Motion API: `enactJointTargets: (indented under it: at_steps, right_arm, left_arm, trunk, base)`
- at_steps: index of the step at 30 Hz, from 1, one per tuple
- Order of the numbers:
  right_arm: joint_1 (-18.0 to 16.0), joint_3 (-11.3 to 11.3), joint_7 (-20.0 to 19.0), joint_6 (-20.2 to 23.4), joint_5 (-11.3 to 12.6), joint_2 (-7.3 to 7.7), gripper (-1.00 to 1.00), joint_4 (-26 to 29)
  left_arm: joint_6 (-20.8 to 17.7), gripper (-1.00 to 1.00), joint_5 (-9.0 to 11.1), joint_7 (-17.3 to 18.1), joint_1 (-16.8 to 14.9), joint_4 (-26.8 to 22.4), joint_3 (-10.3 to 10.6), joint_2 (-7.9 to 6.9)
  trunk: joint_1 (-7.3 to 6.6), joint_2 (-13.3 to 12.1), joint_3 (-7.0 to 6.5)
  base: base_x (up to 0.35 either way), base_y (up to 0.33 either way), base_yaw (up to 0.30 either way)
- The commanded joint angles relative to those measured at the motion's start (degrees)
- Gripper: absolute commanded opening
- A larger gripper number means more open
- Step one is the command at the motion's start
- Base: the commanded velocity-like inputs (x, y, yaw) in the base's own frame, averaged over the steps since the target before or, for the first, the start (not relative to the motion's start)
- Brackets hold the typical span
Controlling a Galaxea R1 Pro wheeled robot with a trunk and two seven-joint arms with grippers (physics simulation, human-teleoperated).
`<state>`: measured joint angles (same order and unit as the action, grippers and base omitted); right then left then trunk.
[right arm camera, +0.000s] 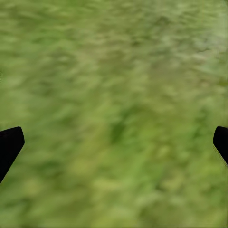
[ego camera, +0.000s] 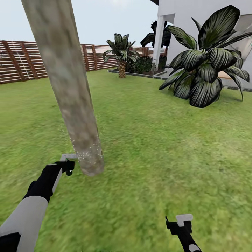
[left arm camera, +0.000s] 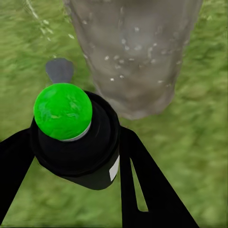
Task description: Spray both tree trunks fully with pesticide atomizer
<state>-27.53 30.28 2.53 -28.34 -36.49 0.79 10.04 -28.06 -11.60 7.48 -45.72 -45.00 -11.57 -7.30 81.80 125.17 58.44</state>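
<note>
The trunk (ego camera: pixel 70 87) fills the upper left, rising from the lawn (ego camera: pixel 157 147). The left gripper (ego camera: pixel 68 164) with the atomizer (left arm camera: pixel 78 137) sits lower left, just beside its base. The fence (ego camera: pixel 21 61) runs behind; a broad-leaved plant (ego camera: pixel 206 66) stands upper right.

Tree trunk (ego camera: pixel 71 94) stands just ahead of the left fingers (left arm camera: pixel 147 190), blocking forward passage; its base meets the lawn (ego camera: pixel 157 157) close beyond the fingertips, speckled with pale droplets. The atomizer (left arm camera: pixel 76 137) fills the gap between those fingers. Grass lies open to either side of the trunk. Right fingers (right arm camera: pixel 9 145) are spread wide over bare grass, nothing between or ahead of them. A broad-leafed plant (ego camera: pixel 206 66) and the fence (ego camera: pixel 21 59) stand well away.
</note>
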Motion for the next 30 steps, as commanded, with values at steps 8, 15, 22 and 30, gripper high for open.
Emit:
enactJointTargets:
  at_steps: [8,15,22,30]
  right_arm:
    - [-0.1,0.3,0.3,-0.2,-0.6,0.00,1.00,-0.1]
    - [0.0,0.3,0.3,-0.2,-0.6,0.00,1.00,-0.1]
    - [0.0,0.3,0.3,-0.2,-0.6,0.00,1.00,-0.1]
    - [0.0,0.3,0.3,-0.2,-0.6,-0.08,1.00,-0.1]
  left_arm:
    - [-0.2,-1.00,-0.6,0.5,-0.1,0.0,-0.2,0.18]
    - [-0.2,-1.00,-0.7,0.5,0.0,0.1,-0.3,0.10]
    - [-0.1,-1.00,-0.6,0.5,0.0,-0.1,-0.3,0.01]
    - [0.0,-1.00,-0.5,0.4,0.0,-0.1,-0.8,-0.03]
  trunk:
    - [-0.01,0.0,0.00]
    - [-0.01,0.0,-0.25]
    - [-0.01,0.0,-0.26]
    - [-0.01,0.0,-0.26]
  base:
    - [0.020,-0.273,0.014]
    - [0.000,-0.274,-0.156]
    - [0.000,-0.274,0.005]
    - [0.000,-0.274,0.235]
